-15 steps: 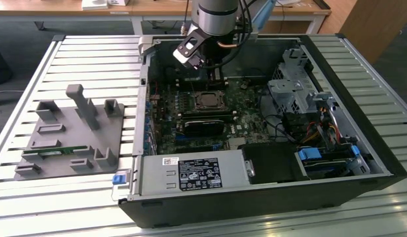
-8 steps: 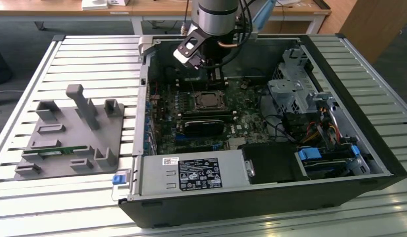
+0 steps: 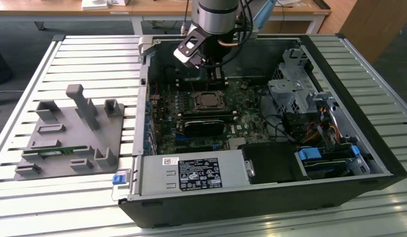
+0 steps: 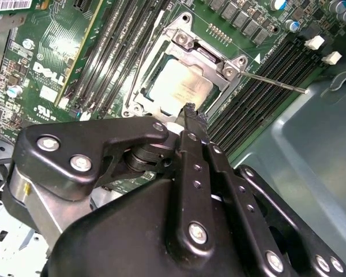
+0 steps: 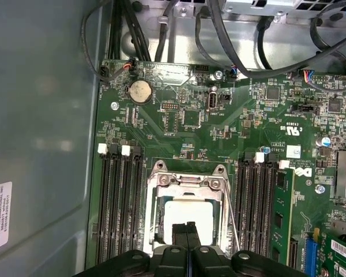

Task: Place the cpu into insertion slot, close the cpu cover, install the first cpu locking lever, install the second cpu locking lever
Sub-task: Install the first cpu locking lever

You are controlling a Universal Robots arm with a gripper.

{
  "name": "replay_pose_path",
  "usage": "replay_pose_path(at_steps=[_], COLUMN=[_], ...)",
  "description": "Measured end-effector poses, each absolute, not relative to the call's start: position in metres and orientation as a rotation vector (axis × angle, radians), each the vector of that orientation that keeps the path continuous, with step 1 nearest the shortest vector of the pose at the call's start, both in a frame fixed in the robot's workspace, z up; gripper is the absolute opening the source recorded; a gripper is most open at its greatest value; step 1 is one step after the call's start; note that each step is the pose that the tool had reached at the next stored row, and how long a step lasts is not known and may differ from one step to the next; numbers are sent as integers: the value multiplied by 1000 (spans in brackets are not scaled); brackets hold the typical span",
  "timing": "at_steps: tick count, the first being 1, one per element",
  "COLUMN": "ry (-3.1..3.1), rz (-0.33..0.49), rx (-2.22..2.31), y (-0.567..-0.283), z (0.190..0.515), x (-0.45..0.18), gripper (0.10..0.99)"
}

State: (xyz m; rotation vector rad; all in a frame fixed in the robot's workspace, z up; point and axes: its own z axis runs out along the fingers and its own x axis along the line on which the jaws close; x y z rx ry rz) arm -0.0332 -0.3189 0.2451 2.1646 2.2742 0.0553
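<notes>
Tool is clenched, fingers pressed together with nothing between them. It is hung tip-down over the cpu in the first wrist view, and at the edge of the cover in the second wrist view; contact cannot be told. Cpu is seated flat in the slot on the motherboard, grey face seen through the cover's cut-out; cover is lowered over it, so chip placement and cover closing are judged done. A thin lever is angled out across the memory slots, apparently not hooked down; closed fingers are likely used as a narrow pusher. Case is laid open on the slatted table, so the board is reached from above.
</notes>
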Motion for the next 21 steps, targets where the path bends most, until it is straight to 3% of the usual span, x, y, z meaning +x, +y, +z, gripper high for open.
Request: replay_pose_path(at_steps=[21], ry=[2316], rz=[55], rx=[2121], y=[-319], z=[249], x=[-33], gripper=[106])
